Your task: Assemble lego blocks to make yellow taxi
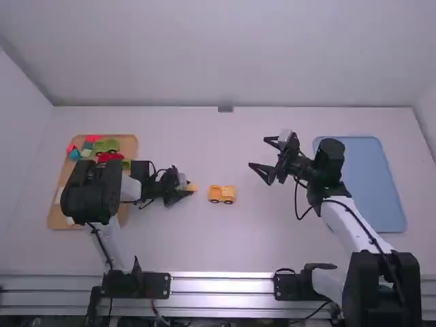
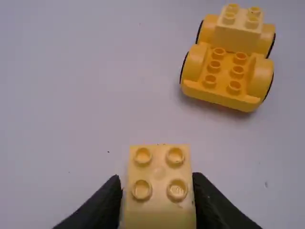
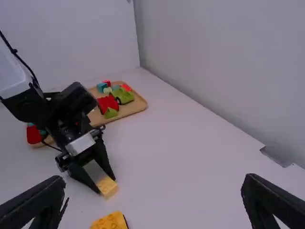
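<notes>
1. Closest in, we have the yellow block (image 2: 159, 210) clamped between the left gripper's (image 1: 182, 187) two fingers, studs up. We should keep that pinch firm and the block level.
2. Next comes the wheeled base (image 1: 222, 195), on the table between the grippers, nearer the left one. One end carries a paler block (image 2: 237, 36); the other shows bare studs. It sits slightly skewed to our block, so we'd match that angle, line up over the bare studs, then press straight down.
3. The wheels could let the base roll under an off-centre push; we might brace it with the right gripper (image 1: 257, 152), its fingers spread wide and empty.
4. As for pose, the left arm holds its gripper low, tips slanting down toward the table, just short of the base.
5. Farther off, the right arm reaches out beside the blue tray (image 1: 371, 184), gripper turned inward toward the middle.
</notes>
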